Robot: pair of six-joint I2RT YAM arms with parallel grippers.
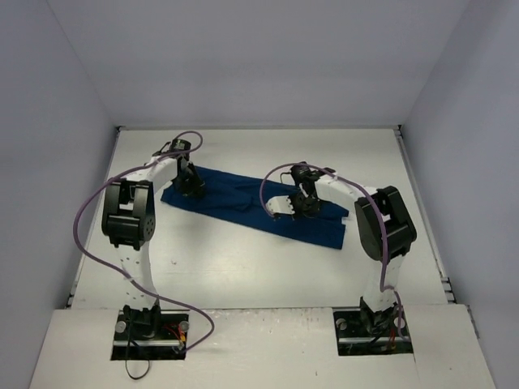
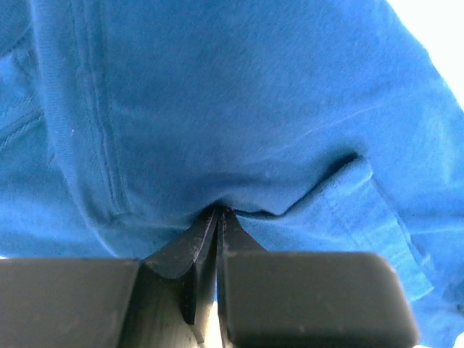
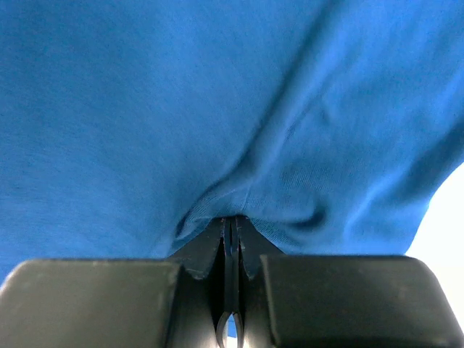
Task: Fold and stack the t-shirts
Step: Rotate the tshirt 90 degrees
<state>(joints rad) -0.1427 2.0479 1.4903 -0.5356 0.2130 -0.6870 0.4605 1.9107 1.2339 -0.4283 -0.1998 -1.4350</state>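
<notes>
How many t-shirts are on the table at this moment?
1. A navy blue t-shirt lies as a long band across the table, the left gripper shut on its left end, the right gripper on its right part. Anything beneath it would be hidden.

The navy blue t-shirt (image 1: 243,207), plain side up, lies as a long rumpled band slanting from the tabletop's (image 1: 243,275) far-left corner toward its right edge.

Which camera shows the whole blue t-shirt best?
The top view: the t-shirt shows end to end on the table. The wrist views show only close-up cloth pinched in the left gripper and right gripper.
</notes>
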